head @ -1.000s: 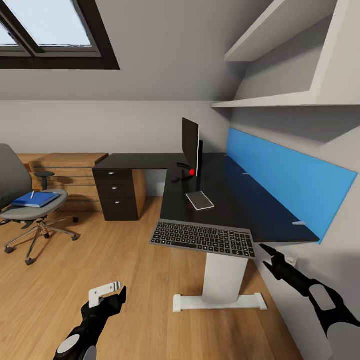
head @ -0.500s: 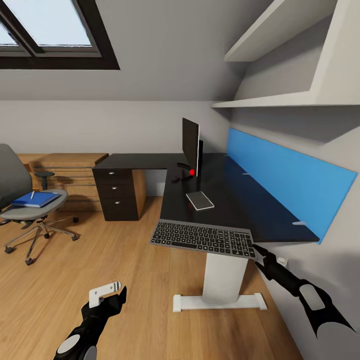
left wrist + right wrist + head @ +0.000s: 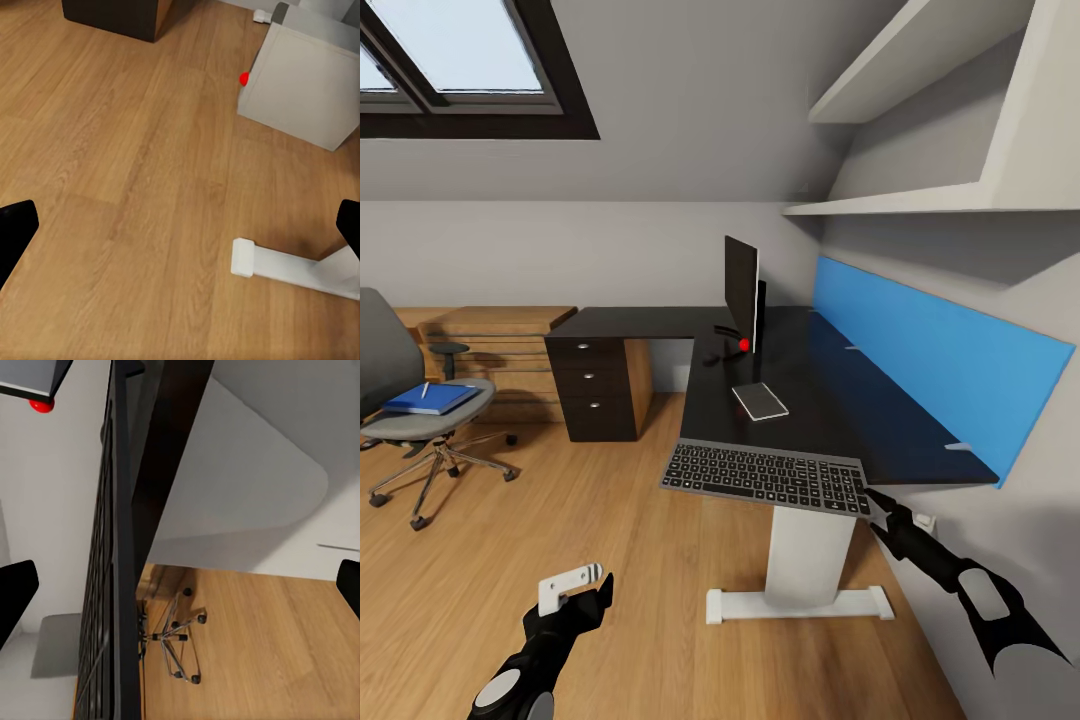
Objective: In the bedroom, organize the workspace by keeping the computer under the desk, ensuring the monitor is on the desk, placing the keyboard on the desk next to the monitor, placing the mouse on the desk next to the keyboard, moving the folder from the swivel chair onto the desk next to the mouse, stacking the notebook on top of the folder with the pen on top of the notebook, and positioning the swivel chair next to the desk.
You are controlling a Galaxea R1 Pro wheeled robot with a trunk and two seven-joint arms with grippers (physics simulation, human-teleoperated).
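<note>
The keyboard (image 3: 765, 477) lies across the near end of the desk (image 3: 830, 400) and overhangs its edge. My right gripper (image 3: 872, 500) is open at its right front corner, and in the right wrist view the keyboard's edge (image 3: 112, 585) runs between the spread fingers (image 3: 15, 592). Further back lie the notebook (image 3: 760, 400) and the upright monitor (image 3: 741, 292). A small black lump (image 3: 711, 358) by its stand may be the mouse. The swivel chair (image 3: 400, 425) at the left holds the folder (image 3: 430, 400) with the pen (image 3: 425, 389) on it. My left gripper (image 3: 585, 585) hangs open over the floor. The computer (image 3: 300, 82) stands on the floor.
A blue panel (image 3: 940, 370) and white shelves (image 3: 920, 205) line the wall to the right of the desk. The black drawer unit (image 3: 600, 385) and a low wood cabinet (image 3: 500, 350) stand at the back. The desk's white leg (image 3: 805, 560) and foot (image 3: 292, 266) rest on wood floor.
My right gripper has moved left from just right of the keyboard to its right front corner. It has held there for the last half second. The left arm has not moved.
</note>
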